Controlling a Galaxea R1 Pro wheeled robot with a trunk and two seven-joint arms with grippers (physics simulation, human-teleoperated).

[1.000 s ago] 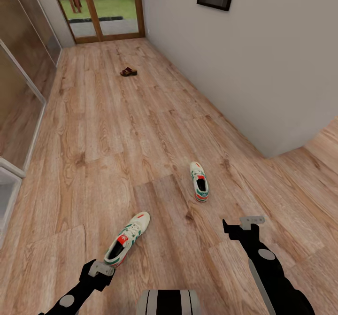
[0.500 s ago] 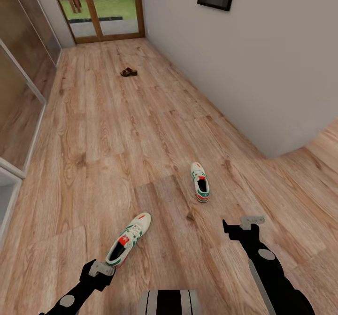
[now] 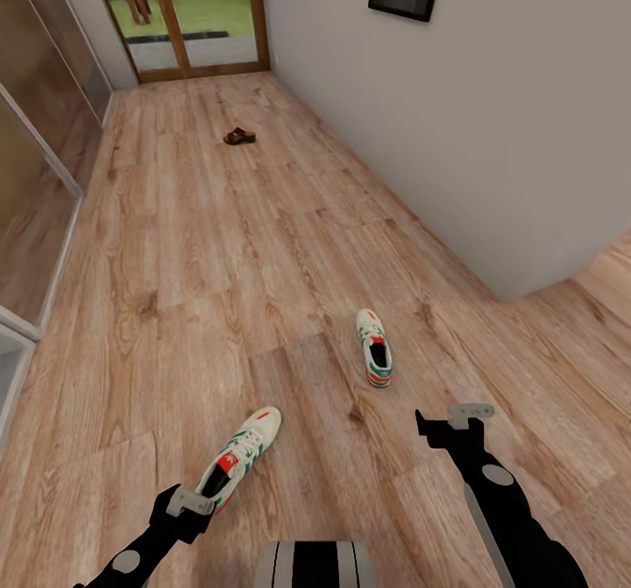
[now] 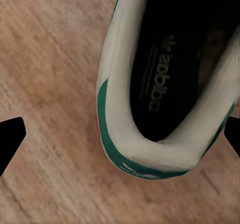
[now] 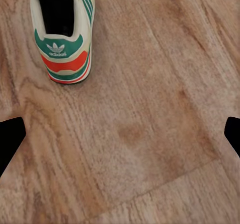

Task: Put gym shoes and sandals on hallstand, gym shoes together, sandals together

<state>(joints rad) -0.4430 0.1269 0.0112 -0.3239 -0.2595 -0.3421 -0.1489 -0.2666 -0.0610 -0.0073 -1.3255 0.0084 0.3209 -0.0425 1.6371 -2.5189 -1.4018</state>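
Left tool (image 3: 180,505): fingers spread, hanging just over the heel of the near white sneaker with green stripes (image 3: 238,460), pinching nothing.
Near sneaker: lay on the light brown wood-plank floor (image 3: 202,255), toe pointing up the corridor.
Dark brown sandal (image 3: 239,136): far off on the floor near the glass door.
Second white-and-green sneaker (image 3: 374,349): on the floor, ahead of the right tool.
Right tool (image 3: 454,420): fingers spread, empty, above bare planks.

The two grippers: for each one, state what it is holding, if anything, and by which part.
Nothing is held. The left gripper hangs open above the heel of the near gym shoe; the right gripper is open over bare corridor floor.
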